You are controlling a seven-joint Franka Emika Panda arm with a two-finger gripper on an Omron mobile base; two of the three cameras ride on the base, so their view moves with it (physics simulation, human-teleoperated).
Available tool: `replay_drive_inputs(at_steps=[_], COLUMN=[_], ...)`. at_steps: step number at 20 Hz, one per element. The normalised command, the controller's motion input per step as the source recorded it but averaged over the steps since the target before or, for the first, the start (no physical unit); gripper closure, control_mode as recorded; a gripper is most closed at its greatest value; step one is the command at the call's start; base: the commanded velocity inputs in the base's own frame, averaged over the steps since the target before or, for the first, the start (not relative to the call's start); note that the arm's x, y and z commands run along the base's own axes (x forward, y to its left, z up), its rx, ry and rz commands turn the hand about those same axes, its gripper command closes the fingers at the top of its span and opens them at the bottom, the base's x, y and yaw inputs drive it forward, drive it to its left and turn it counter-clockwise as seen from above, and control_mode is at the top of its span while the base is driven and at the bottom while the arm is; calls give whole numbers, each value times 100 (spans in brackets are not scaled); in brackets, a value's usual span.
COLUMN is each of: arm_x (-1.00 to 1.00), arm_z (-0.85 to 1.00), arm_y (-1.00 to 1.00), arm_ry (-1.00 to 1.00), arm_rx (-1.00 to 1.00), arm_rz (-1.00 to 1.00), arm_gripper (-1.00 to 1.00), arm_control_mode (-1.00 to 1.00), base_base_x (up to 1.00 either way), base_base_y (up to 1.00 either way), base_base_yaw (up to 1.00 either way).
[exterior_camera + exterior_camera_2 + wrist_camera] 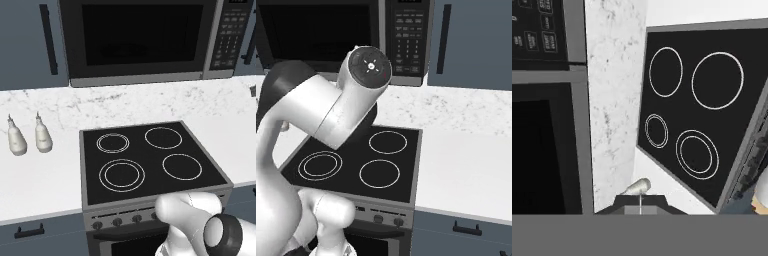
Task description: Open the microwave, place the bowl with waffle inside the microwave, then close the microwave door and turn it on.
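Observation:
The microwave (145,77) hangs above the stovetop, its microwave door (142,35) closed flat, with the button panel (227,35) at its right end. The hand view is rolled sideways: the door's black window (537,150) lies at the left and the button panel (537,30) at the top left. My gripper (641,205) is shut with nothing between its tips, which meet at the bottom of that view, apart from the microwave. The bowl and the waffle are out of view. My arm's elbow (336,107) rises in front of the microwave (406,40) in the right base view.
A black stovetop (150,155) with several burner rings sits in the white marble counter (45,175). Two white bottles (30,136) stand on the counter to its left. Blue-grey cabinet doors with black handles (48,40) (445,39) flank the microwave.

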Motion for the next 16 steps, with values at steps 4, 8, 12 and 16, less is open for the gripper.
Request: replay_drive_inputs(at_steps=[4, 8, 12, 16], arm_x=[-2, 13, 36, 49], arm_z=[0, 0, -1, -6], arm_y=[-53, -32, -27, -20], arm_ry=[-26, -11, 0, -1], arm_rx=[5, 0, 0, 0], arm_rz=[11, 11, 12, 11], arm_gripper=[100, 100, 100, 100], arm_control_mode=[-100, -100, -100, -100], base_base_x=[0, 0, 0, 0], base_base_y=[0, 0, 0, 0], base_base_yaw=[0, 0, 0, 0])
